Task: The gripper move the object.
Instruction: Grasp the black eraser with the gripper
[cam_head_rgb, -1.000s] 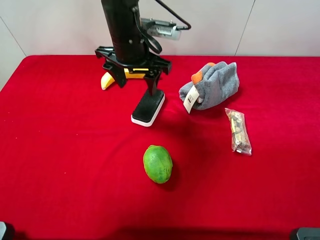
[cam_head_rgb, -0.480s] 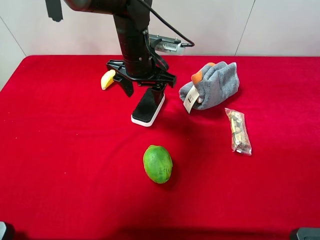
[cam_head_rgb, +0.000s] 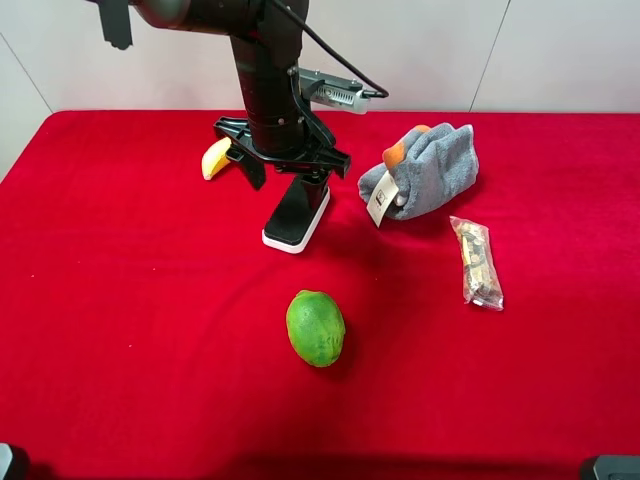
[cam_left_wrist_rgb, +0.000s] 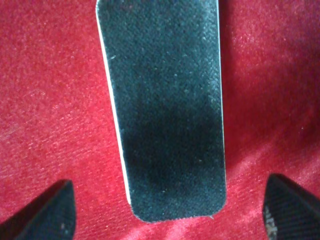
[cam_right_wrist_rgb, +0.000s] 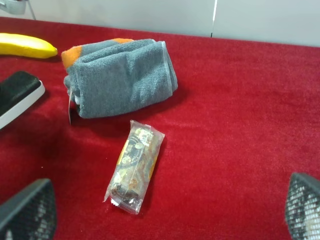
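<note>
The board eraser (cam_head_rgb: 297, 215), black felt on a white base, lies flat on the red table (cam_head_rgb: 120, 300) left of centre. My left gripper (cam_head_rgb: 285, 178) is open just above its far end, one finger on each side. In the left wrist view the felt top (cam_left_wrist_rgb: 165, 100) fills the middle, and the gripper (cam_left_wrist_rgb: 167, 200) shows both fingertips (cam_left_wrist_rgb: 47, 210) wide apart and clear of the eraser's edges. My right gripper (cam_right_wrist_rgb: 167, 200) is open and empty, high over the table on the right. One end of the eraser (cam_right_wrist_rgb: 15, 95) shows in its view.
A green fruit (cam_head_rgb: 315, 328) lies in front of the eraser. A banana (cam_head_rgb: 215, 158) lies behind the left arm. A grey cloth bundle (cam_head_rgb: 425, 170) and a clear snack packet (cam_head_rgb: 477, 262) lie to the right, also seen as bundle (cam_right_wrist_rgb: 120, 75) and packet (cam_right_wrist_rgb: 135, 167).
My left arm has moved down, so its open fingers now straddle the eraser's far end. The eraser has not moved.
</note>
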